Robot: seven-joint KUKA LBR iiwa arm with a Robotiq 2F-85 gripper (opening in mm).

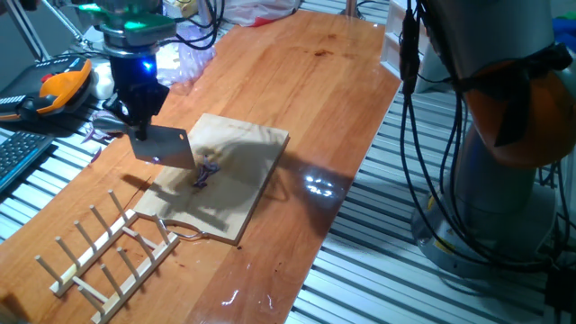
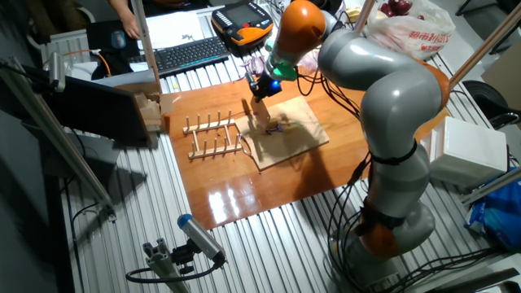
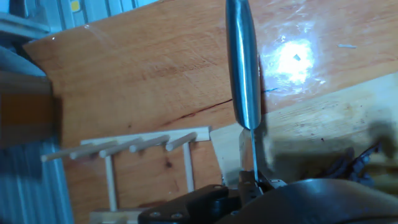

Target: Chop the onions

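Thin purple slivers of onions [image 1: 206,171] lie near the middle of the pale wooden cutting board [image 1: 247,184]. My gripper [image 1: 140,124] hangs over the board's left edge, shut on the top of a cleaver's flat steel blade, which points down, just left of the slivers and above the board. The other fixed view shows the same gripper [image 2: 261,88], the blade [image 2: 261,111] and the onions [image 2: 276,127] on the board [image 2: 297,138]. In the hand view the cleaver [image 3: 242,74] appears edge-on, with blurred dark onions [image 3: 348,165] to its right.
A wooden peg rack [image 1: 108,252] lies on the table beside the board's near-left corner. An orange teach pendant [image 1: 56,88] and a plastic bag [image 1: 193,56] sit behind the gripper. The table's right edge [image 1: 355,180] drops to metal slats.
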